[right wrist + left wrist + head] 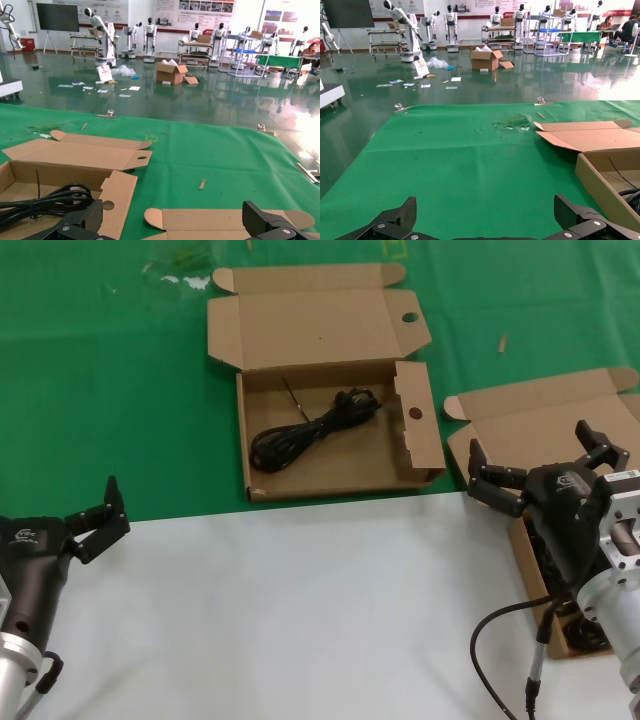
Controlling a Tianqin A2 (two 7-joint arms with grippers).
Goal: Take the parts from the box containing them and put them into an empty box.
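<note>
The holed box lies open at mid-table with a round hole in its side flap and one in its lid flap. One black coiled cable lies inside it. The plain-lidded box lies open at the right, and dark cables in it are mostly hidden by my right arm. My right gripper is open and empty above that box. My left gripper is open and empty at the left, far from both boxes. The right wrist view shows my right gripper, the holed box, its cable and the plain lid.
A green mat covers the far table and a white sheet the near part. My own grey-black cable loops at the right front. Small scraps lie on the mat. In the left wrist view my left gripper faces bare mat, with the holed box beside it.
</note>
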